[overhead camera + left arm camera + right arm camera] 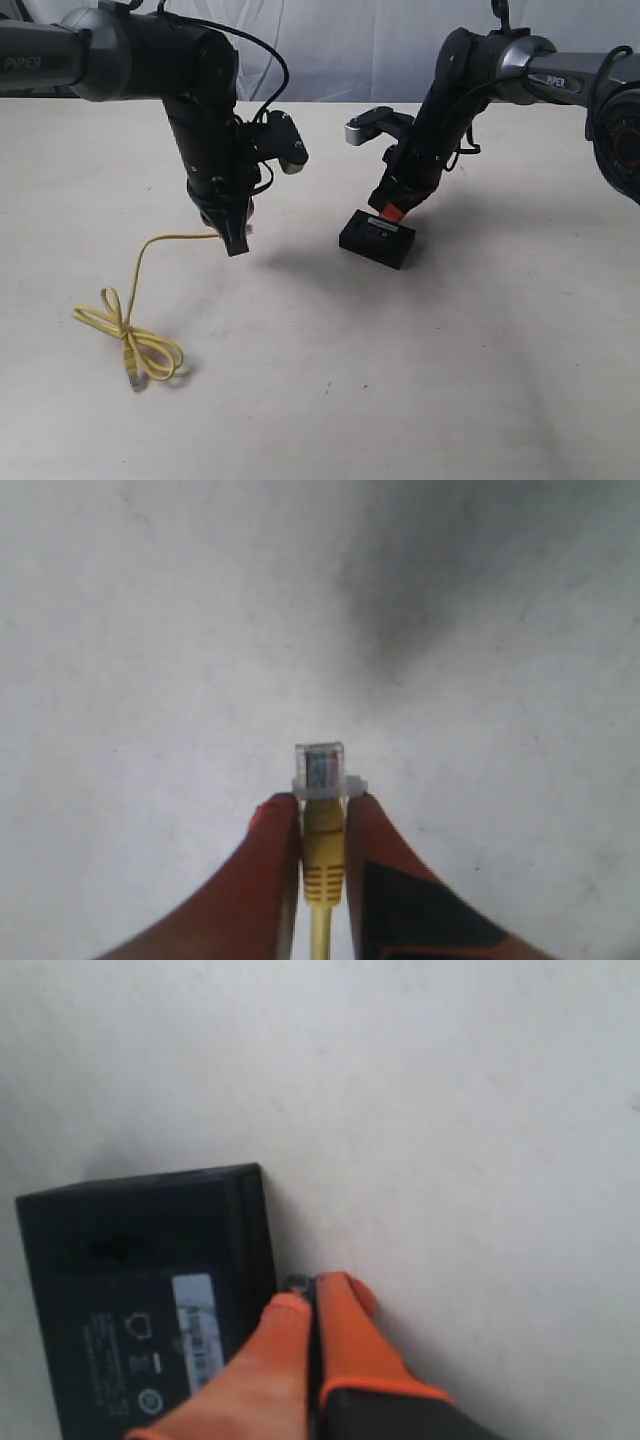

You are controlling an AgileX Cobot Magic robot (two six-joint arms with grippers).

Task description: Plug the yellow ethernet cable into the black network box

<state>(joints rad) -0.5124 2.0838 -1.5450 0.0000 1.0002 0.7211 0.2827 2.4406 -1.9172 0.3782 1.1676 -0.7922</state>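
Looped yellow ethernet cable (128,340) lies by the desk's (450,380) left edge, plug pinched in left tool (322,805). Right tool (315,1295) pinches black network box (130,1290).

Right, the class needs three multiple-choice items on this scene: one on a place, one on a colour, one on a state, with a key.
1. Where does the yellow ethernet cable's loose knot lie?
A. on the table, left in the exterior view
B. on a shelf
C. in a drawer

2. What colour are the left pincer's fingers?
A. green
B. orange-red
C. blue

3. How does the cable's clear plug stand to the black network box?
A. seated in it
B. lying on it
C. gripped in the left pincer, apart from it

Key: 1 A, the knot rests on the table; 2 B, the left wrist view shows it; 3 C, the plug sits between the fingers.
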